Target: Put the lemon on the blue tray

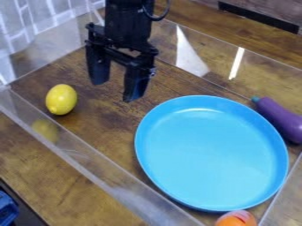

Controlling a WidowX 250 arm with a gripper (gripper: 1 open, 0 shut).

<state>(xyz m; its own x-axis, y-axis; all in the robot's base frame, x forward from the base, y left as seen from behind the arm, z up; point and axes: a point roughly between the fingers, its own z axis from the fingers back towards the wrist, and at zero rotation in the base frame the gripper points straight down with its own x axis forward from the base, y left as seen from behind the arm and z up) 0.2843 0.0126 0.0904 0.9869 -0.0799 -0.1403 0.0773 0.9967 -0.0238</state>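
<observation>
Lemon on wood, pincer empty above it

Lemon (62,99) lies on the wooden tabletop (106,124) at the left, inside a clear-walled enclosure (71,150), near its left wall. It rests on its own, touching nothing but the wood. A faint yellow reflection of it shows in the clear wall just below it.

My pincer (118,78) hangs up and to the right of the lemon, pointing straight down, its two dark fingers (137,84) spread wide with open air between them. I pinch nothing. The fingertips are clear of the lemon, with bare wood between us, and I cannot tell how far above the table they hang.

Tray (154,146), round and light blue, fills the right half of the enclosure and lies flat on the wood with nothing in it. Its near-left rim is well apart from the lemon; my pincer stands just past its upper-left edge.

Eggplant (281,118), purple, lies beside the tray's right rim. An orange fruit (235,219) peeks in at the bottom edge, just by the tray's lower rim, cut off by the frame.
</observation>
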